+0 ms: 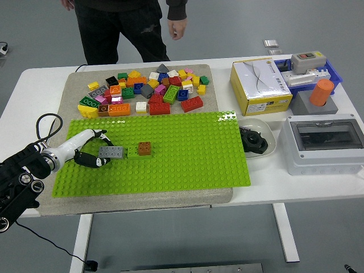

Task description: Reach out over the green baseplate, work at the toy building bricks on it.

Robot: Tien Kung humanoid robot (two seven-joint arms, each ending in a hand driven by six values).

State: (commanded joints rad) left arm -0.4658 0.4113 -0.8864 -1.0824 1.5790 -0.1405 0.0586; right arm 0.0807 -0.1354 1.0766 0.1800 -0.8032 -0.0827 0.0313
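While left hand point(91, 149) curls loosely at grey brick point(110, 152), firm grasp unclear, brick sits studded on green baseplate point(187, 151): light, rigid, slick; pinch long sides.
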